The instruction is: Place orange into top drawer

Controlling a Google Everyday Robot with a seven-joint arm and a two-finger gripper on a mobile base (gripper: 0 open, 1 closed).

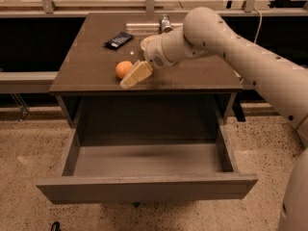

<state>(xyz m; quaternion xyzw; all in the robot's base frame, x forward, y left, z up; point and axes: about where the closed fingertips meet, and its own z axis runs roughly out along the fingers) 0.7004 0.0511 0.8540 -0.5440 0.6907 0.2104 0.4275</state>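
Note:
The orange [123,69] lies on the dark cabinet top [91,66], near its front edge and left of the middle. My gripper [130,80] has come down over the cabinet top from the right. Its cream tip sits right beside the orange, on the orange's right and front side, touching or nearly touching it. The top drawer [144,189] is pulled wide open below the cabinet top. Its grey inner floor [144,160] is bare.
A black packet [119,40] lies at the back left of the cabinet top. A cream-white bowl [145,43] shows partly behind my wrist. A small metal object [166,23] stands at the back. My arm [250,57] spans the right side. The floor is speckled.

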